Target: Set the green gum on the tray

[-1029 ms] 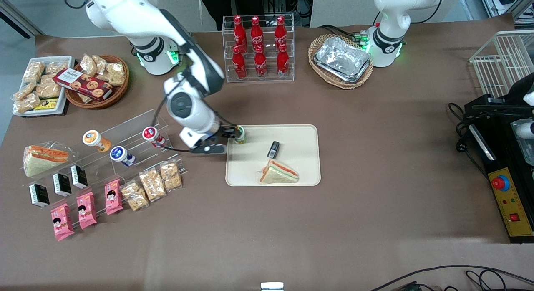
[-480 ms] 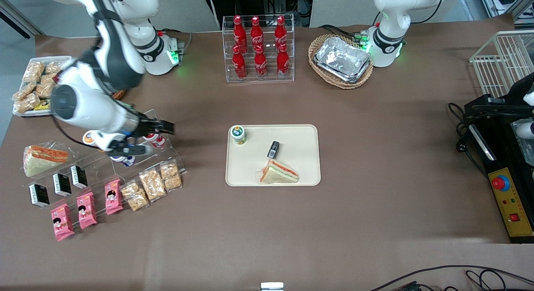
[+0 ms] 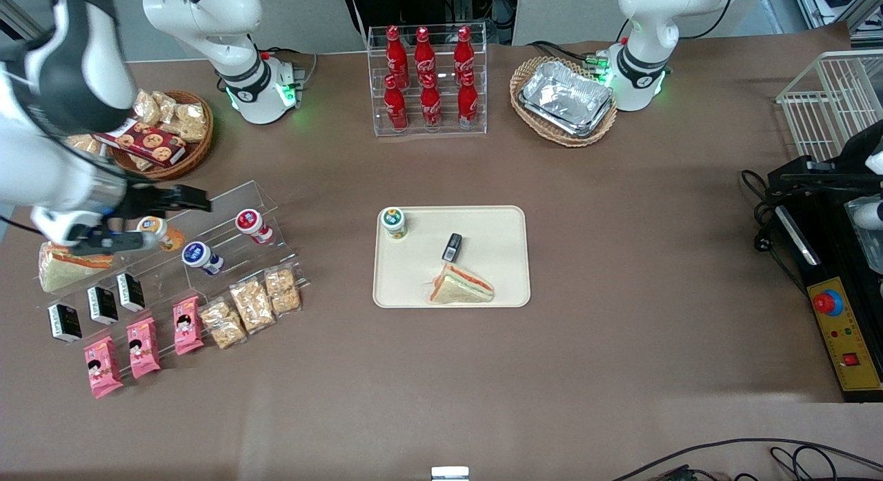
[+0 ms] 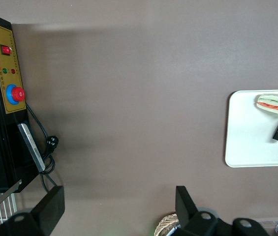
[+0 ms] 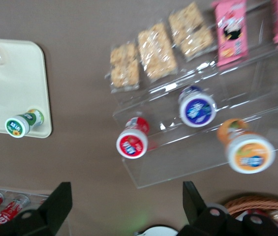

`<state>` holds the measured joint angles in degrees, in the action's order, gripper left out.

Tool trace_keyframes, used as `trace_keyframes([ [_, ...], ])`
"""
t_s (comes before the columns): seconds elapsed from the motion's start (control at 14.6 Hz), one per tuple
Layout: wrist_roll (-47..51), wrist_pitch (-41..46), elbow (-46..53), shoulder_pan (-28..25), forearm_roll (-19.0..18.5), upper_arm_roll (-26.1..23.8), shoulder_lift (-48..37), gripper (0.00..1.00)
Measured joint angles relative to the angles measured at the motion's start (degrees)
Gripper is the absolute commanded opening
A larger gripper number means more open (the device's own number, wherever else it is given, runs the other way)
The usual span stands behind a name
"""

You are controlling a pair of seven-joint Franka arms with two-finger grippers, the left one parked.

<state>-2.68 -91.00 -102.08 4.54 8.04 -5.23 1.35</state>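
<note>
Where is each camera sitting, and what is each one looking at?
Front view: sits high, facing the robots across the table; sees the tray, the green gum on it, and the open gripper above the clear rack.
Left wrist view: rides the parked arm, looking down at brown table, a control box and the tray's edge; its own fingers show.
Right wrist view: rides the working arm, looking down at the rack, gum and tray; fingers show, spread.
Shared: all three see the tray.

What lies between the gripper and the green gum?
In the front view, the red-lidded bottle on the clear rack lies between the open gripper and the green gum; then bare table.
</note>
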Motion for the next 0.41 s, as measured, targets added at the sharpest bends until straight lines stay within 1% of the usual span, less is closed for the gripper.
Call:
trace_keyframes([
  [0.21, -3.64, 3.66, 4.93, 0.85, -1.74, 1.96, 0.24, 1.00],
  [0.41, -3.89, 7.52, 9.66, 0.71, -2.82, 1.84, 0.52, 1.00],
])
